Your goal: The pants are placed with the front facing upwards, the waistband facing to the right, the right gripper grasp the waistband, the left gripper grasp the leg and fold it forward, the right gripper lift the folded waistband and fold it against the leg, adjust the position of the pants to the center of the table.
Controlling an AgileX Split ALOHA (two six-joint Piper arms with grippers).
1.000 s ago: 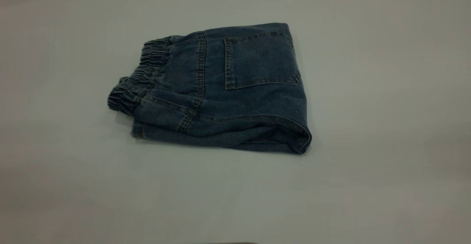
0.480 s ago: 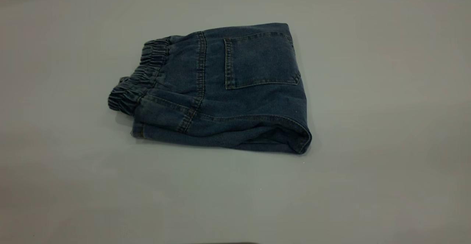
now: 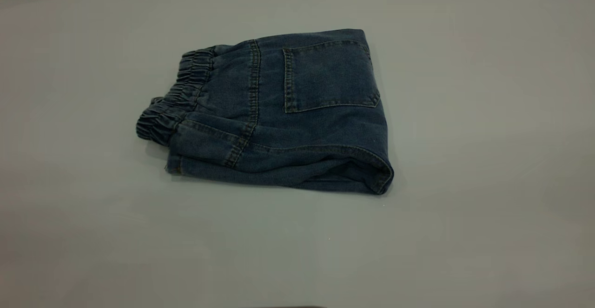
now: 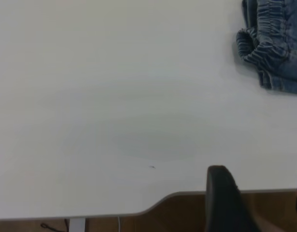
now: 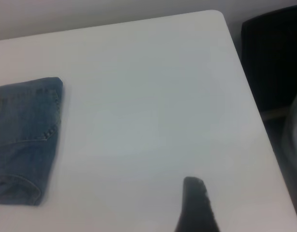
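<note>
The pants point(image 3: 288, 113) lie folded into a compact blue denim bundle on the table point(image 3: 465, 159), a little back and left of its middle, with the back patch pocket point(image 3: 327, 75) facing up. The ruffled waistband point(image 3: 172, 99) sticks out at the bundle's left end. Neither gripper appears in the exterior view. My left gripper point(image 4: 260, 203) hangs open and empty over the table's edge, far from the waistband point(image 4: 264, 43). My right gripper point(image 5: 245, 208) is open and empty near a table corner, well apart from the pants point(image 5: 22, 140).
A rounded table corner point(image 5: 213, 14) and a dark chair-like object point(image 5: 274, 58) beyond it show in the right wrist view. The table edge point(image 4: 187, 195), with brown floor below it, runs beside the left gripper. Bare tabletop surrounds the bundle.
</note>
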